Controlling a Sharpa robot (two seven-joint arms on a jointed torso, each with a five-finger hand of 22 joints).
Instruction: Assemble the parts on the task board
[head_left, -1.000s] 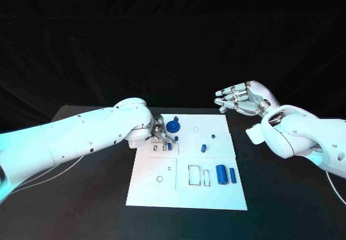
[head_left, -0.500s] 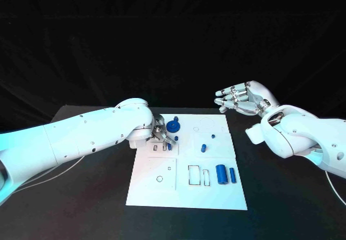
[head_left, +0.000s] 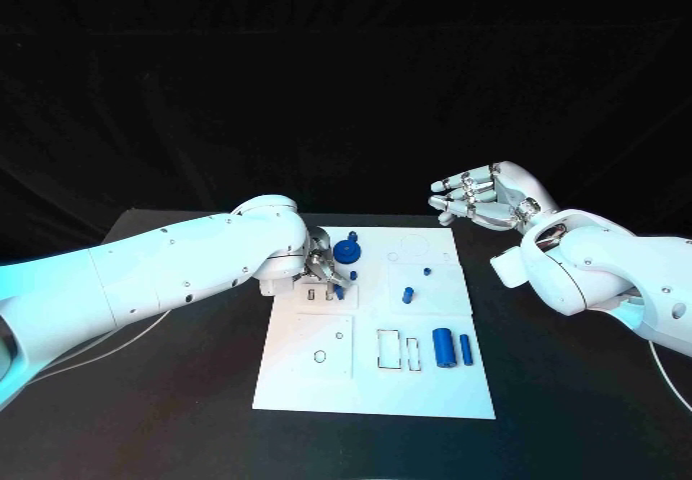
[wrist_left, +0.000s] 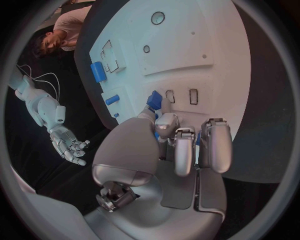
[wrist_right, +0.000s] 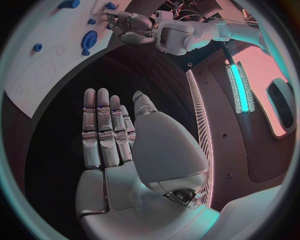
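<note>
While the white task board (head_left: 378, 380) lies flat on the black tabletop (head_left: 173, 400), 2 blue cylinders (head_left: 453, 348) rest side by side on its near right part. Farther up, the left robot hand (head_left: 323, 272) pinches a small blue part (wrist_left: 154, 98) just above the slots at the board's left edge, beside a blue gear (head_left: 348, 251). Beyond the far right corner, the right robot hand (head_left: 488, 198) hovers empty, fingers close together.

black bench (head_left: 159, 400), matte surface, carries the white task board (head_left: 325, 385) flat at its middle, long side running away from the robot. thin pale cable (head_left: 87, 358) trails across the bench on the left side
</note>
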